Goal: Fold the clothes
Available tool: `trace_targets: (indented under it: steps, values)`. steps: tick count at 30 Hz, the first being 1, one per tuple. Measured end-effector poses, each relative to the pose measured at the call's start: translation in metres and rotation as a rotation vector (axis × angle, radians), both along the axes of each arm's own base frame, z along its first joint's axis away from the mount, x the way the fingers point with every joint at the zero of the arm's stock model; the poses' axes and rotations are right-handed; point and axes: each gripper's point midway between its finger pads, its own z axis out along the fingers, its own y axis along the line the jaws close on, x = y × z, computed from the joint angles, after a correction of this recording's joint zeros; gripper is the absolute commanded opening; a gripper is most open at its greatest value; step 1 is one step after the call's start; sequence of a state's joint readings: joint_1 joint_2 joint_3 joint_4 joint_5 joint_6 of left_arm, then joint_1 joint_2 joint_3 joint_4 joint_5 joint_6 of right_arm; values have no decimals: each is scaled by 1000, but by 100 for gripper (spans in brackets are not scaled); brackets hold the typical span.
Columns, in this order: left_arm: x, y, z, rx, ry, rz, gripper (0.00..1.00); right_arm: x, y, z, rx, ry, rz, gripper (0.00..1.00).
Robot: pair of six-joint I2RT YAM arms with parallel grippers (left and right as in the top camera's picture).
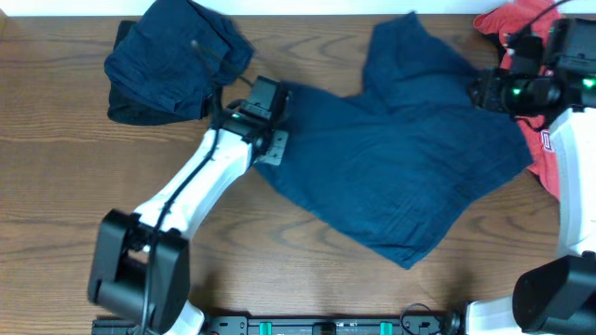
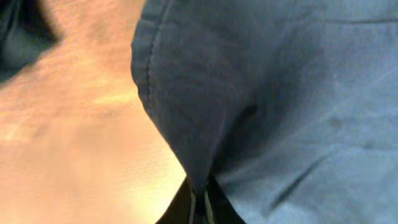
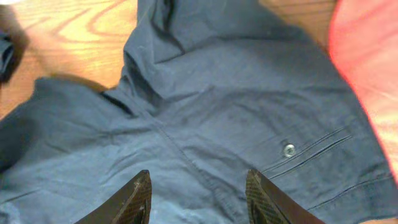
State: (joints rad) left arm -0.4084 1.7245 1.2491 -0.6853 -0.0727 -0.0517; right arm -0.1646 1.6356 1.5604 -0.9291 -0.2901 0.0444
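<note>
Left end effector (image 2: 200, 209), tips buried in cloth, pinches the stitched edge of crumpled navy shorts (image 1: 410, 158); right end effector (image 3: 198, 199) hovers part-open, empty, above them.

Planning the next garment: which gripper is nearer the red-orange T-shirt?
Right. The right gripper is over the navy shorts, close beside the T-shirt; the left gripper pinches the shorts' opposite edge, far across them.

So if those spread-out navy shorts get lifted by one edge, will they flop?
Probably floppy: the navy shorts bunch into folds where the left gripper pinches their hem. Likely light, thin wrinkled cloth. On the smooth wooden table they would probably drag easily.
</note>
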Motion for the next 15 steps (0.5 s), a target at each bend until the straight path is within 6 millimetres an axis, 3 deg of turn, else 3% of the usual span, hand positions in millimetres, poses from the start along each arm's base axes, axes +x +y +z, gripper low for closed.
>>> trace_targets:
  steps: [10, 15]
  values:
    - [-82, 41, -10, 137, 319, 191, 6, 1, 47, -10, 5, 28, 112, 49]
    - [-89, 41, -10, 119, 339, 303, 6, 3, 53, -22, 8, 58, 128, 51]
